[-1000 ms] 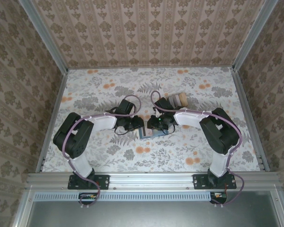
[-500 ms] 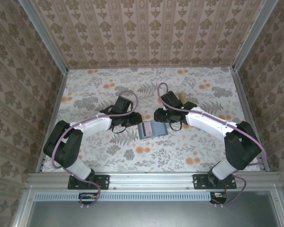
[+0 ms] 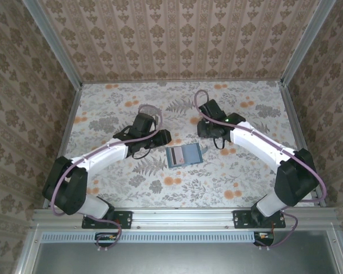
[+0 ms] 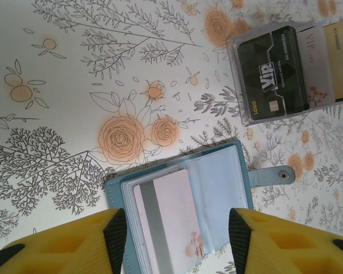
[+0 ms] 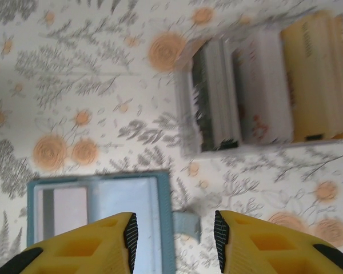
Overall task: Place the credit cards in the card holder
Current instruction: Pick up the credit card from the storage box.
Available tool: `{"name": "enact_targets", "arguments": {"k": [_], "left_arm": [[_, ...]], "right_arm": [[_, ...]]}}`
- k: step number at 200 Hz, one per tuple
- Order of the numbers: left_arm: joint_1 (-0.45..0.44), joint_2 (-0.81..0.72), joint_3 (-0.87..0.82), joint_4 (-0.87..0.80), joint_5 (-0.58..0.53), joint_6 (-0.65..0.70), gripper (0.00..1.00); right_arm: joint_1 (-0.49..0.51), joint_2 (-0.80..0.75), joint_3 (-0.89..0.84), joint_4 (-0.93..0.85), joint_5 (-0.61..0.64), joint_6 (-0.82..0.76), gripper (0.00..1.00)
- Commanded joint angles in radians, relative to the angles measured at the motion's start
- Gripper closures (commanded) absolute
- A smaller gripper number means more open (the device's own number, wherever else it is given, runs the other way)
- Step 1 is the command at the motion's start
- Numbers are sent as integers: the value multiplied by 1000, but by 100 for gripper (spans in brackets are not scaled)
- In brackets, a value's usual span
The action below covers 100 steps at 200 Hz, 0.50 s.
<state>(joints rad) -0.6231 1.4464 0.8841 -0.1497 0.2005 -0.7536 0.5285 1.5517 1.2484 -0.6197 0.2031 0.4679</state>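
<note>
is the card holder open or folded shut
Open: the card holder lies spread flat, slotted inside facing up, a pale card tucked in one pocket, snap tab loose.

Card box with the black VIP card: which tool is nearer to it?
Right. The right tool hovers just beside the box, by the card holder's strap; the left tool hangs farther away, at the holder's other side.
</note>
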Motion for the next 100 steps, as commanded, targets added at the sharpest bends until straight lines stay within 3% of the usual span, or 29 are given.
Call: {"name": "enact_targets", "arguments": {"k": [1,48,100], "left_arm": [[-3,-30,6,16,-10,20,44],[-1,-66,-5,13,-31,9,37],[2,-92,-29,12,-39,-7,34]], "right_arm": [[-41,50,63,-86,46,-55,58],[-86,179,181,-173,51,-111,64],[-96,327,307,-223,6,-158,64]]}}
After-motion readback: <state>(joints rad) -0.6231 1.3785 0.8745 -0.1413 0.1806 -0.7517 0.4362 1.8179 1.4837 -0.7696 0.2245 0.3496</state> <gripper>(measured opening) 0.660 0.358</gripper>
